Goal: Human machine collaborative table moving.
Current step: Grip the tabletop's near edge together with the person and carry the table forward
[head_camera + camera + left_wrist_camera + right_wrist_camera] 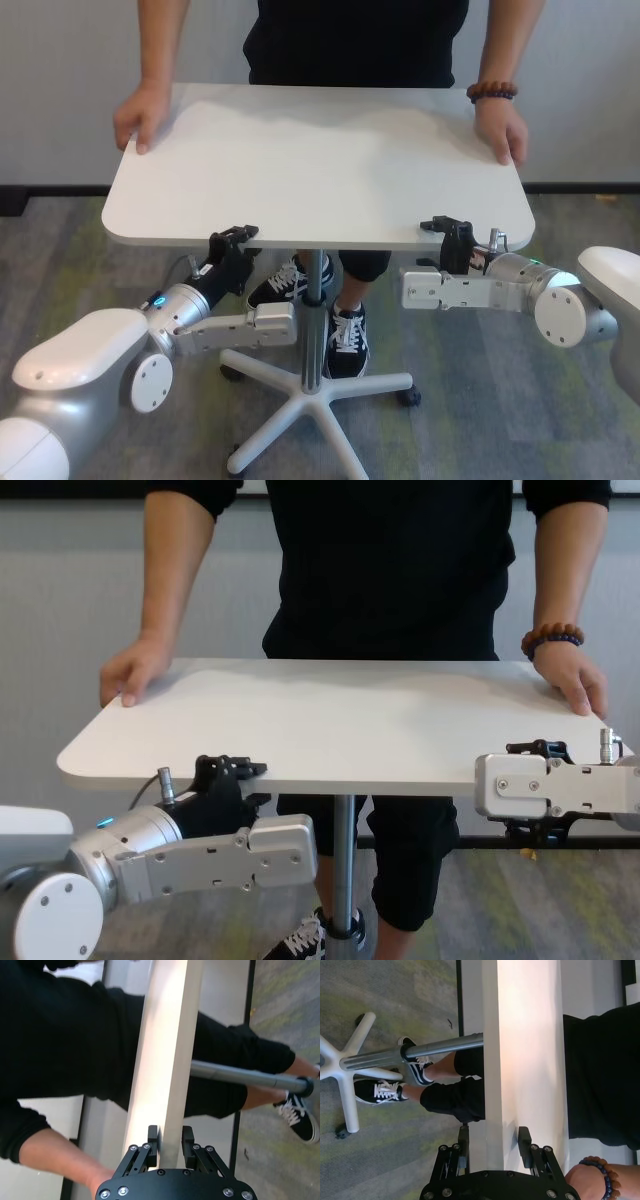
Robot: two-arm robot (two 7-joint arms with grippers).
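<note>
In the head view the white table [320, 165] fills the middle of the frame, its slim grey pole [314, 300] dropping to a white five-star base [300, 395] on grey-green carpet at the bottom centre. The human [355, 40] stands at the far edge, top of frame, with one hand [140, 118] on the upper-left corner of the tabletop and the other hand [500, 130], wearing a brown bead bracelet [491, 92], on the upper-right corner.

The left gripper [232, 238] sits at the near edge, lower left of centre; the right gripper [447, 228] sits at the near edge toward the lower right.

The wrist views show the grip. In the left wrist view the left gripper's fingers [153, 1141] straddle the thin table edge, one on each face, clamped on it. In the right wrist view the right gripper's fingers [524, 1140] also bracket the edge, though a sliver of gap shows on one side.

The chest view shows the tabletop level and the human's black knee-length pants [410, 870] behind the pole.
</note>
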